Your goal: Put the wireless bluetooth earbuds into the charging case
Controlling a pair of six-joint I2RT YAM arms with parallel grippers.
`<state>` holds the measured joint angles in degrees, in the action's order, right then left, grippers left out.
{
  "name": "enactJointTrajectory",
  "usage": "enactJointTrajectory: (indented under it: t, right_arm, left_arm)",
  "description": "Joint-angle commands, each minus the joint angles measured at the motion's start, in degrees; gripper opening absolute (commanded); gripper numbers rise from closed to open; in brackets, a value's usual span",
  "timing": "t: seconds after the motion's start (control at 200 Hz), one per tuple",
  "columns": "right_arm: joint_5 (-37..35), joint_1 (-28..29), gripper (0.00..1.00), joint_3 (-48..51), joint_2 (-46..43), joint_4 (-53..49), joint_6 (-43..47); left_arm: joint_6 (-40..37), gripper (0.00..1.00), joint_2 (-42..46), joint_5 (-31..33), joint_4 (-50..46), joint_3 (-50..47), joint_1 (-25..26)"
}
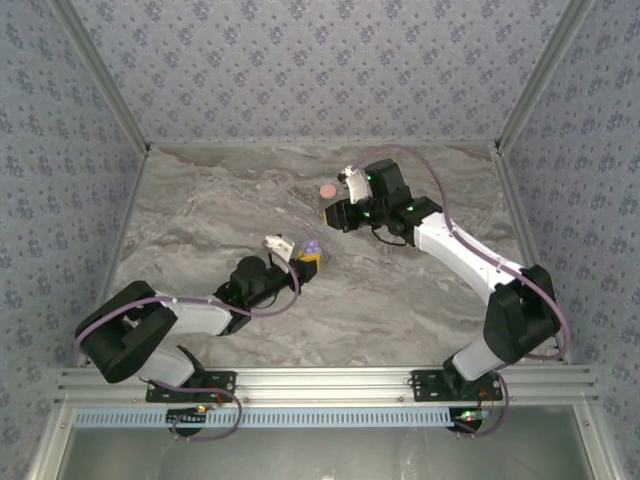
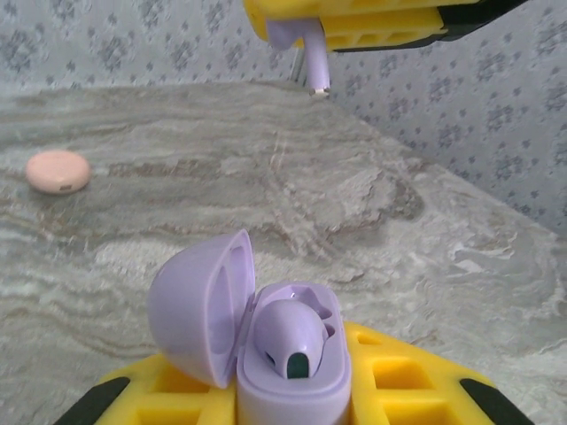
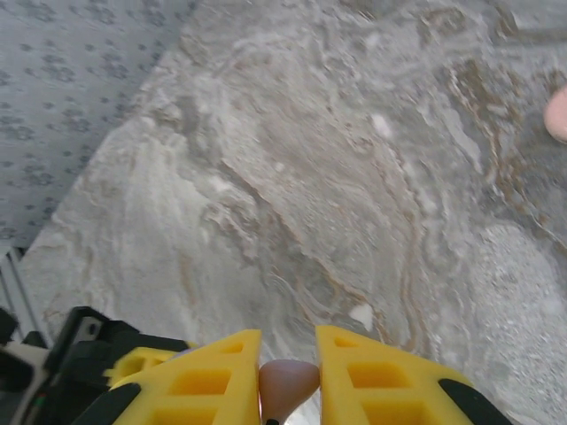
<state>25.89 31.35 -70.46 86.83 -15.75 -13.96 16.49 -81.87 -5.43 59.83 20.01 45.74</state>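
Step in hand, as I read it: seating the second bud, with case and bud each carried by one arm. The left gripper (image 1: 308, 257) is closed narrow on the lavender charging case (image 2: 297, 403) and holds it clear of the grey marbled surface (image 2: 266, 177). The lid (image 2: 199, 305) is swung open to the left and stands roughly upright. One seated earbud (image 2: 288, 341), also lavender, lies in the case. A hollow shows just behind and to the right of it, probably the free well, though I cannot tell for sure. The right gripper (image 3: 288, 347) is pinched narrow on the loose earbud (image 2: 314, 57). From the left wrist this bud hangs above and beyond the case, stem pointing down, lavender in tone. From the right wrist only its rounded head shows between the yellow fingers, looking pinker. From overhead the two grippers are near each other but apart, the right one further up the surface. The salmon-pink round disc (image 2: 58, 171) lies closed on the surface off to the side, touched by neither gripper. The next move likely calls for bringing the bud over the free well, matching its stem to the slot and clearing the raised lid. The right gripper should then lower slowly while the left holds the case steady, and let go only once the bud sits flush. The main risk is a tilted stem catching on the rim.
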Motion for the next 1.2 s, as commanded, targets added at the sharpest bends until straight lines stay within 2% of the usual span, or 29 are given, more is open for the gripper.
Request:
enactJointTrajectory:
  t: [0.0, 0.295, 0.66, 1.194]
  right_arm:
    - [2.06, 1.29, 0.21, 1.02, -2.72, 1.64, 2.11]
    - [1.27, 4.09, 0.21, 3.66, -6.19, 3.87, 2.79]
    - [0.74, 5.55, 0.21, 3.91, -6.59, 4.30, 2.87]
    - [-2.61, 7.40, 0.21, 3.92, -6.20, 4.59, 2.64]
  left_arm:
    - [-1.82, 0.24, -0.27, -2.32, 6.82, 0.01, -0.30]
    - [-1.81, 0.24, 1.72, -2.57, 8.26, 0.95, -0.20]
    - [-2.86, 0.24, 6.82, -1.70, 4.11, 2.56, -0.11]
    - [-3.13, 0.24, 8.12, 0.52, 0.15, 3.85, 0.87]
